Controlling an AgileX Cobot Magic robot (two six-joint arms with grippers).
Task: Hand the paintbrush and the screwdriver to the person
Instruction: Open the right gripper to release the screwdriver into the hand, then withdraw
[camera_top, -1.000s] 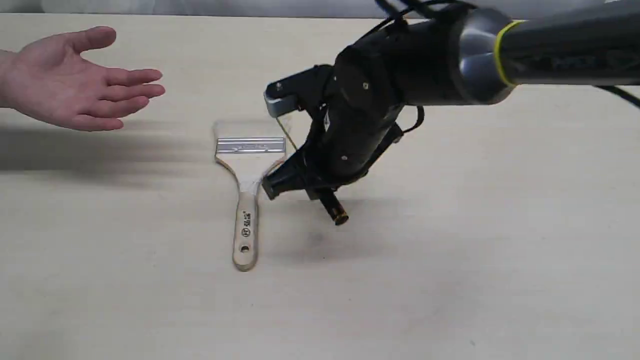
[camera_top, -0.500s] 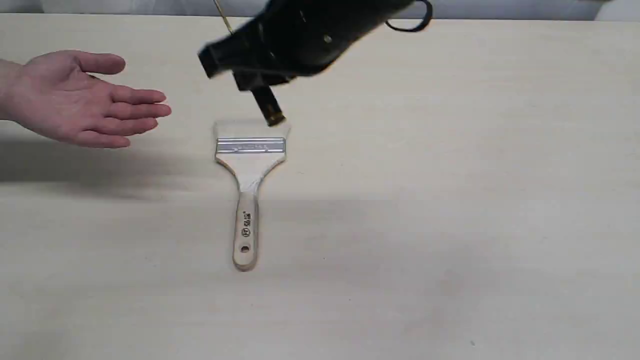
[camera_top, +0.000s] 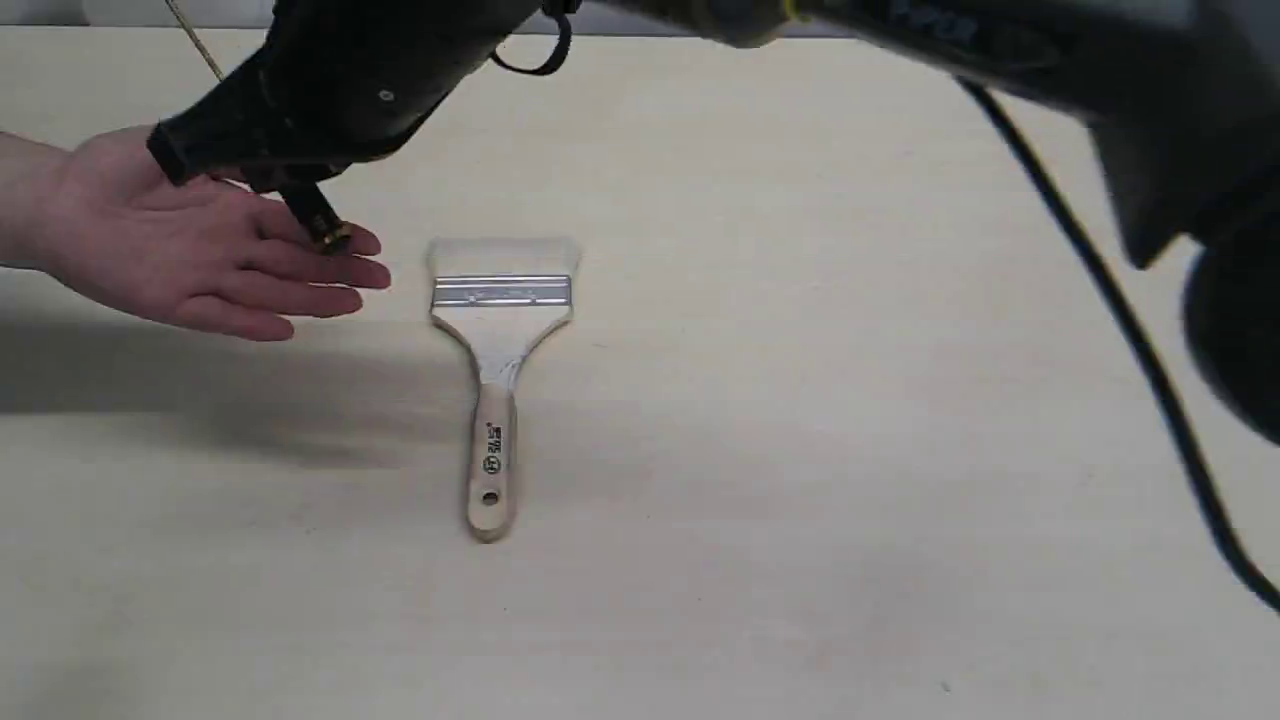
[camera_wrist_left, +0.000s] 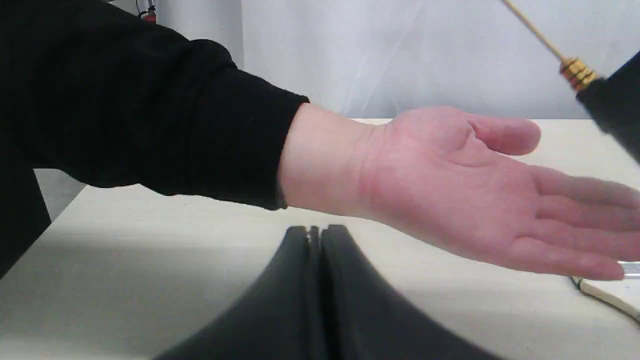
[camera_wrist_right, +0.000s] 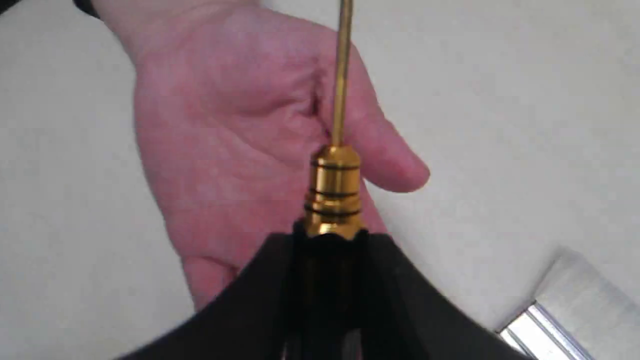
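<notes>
Pale wood-grain table (camera_top: 900, 500) under soft light, white backdrop (camera_wrist_left: 400, 50) behind.

Right gripper (camera_top: 235, 165) w/ screwdriver (camera_top: 320, 225) hung over the person's hand (camera_top: 180, 250), blocking approach to the palm from above. Paintbrush (camera_top: 500, 300) lay just beside the fingertips, not touching. Table (camera_top: 800, 480) was bare on both sides of the brush handle. Right arm's cable (camera_top: 1100, 290) crossed the exterior view's right side.

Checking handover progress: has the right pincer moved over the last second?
Yes. Against the unmoved paintbrush, the right pincer, shut on the screwdriver, has swung from its right side to its left, over the person's hand.
</notes>
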